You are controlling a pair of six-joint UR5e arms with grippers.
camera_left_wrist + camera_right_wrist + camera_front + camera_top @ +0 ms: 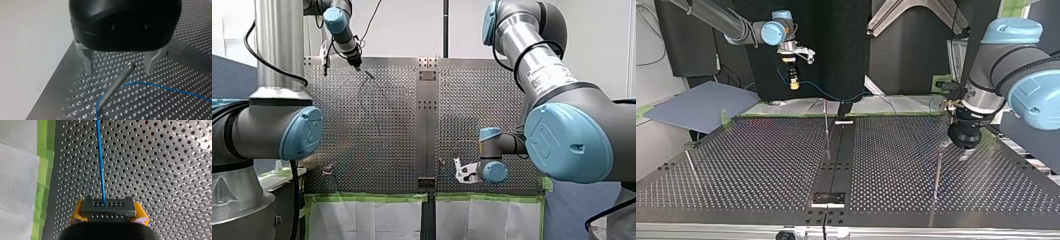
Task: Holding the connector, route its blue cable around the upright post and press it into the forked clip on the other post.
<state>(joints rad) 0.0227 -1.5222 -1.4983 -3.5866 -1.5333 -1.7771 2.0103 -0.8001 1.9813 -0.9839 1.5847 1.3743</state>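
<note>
Closest to the lens, a dark grey rectangular connector sits clamped between the yellow pads of my right gripper. Its thin blue cable runs straight ahead over the perforated metal table. In the top view this gripper hangs at the far left, above the table's far edge. The cable trails right to a slim upright metal post and bends round its lower part. My left gripper, black with metal fingers, stands wide open astride the post's tip, holding nothing.
</note>
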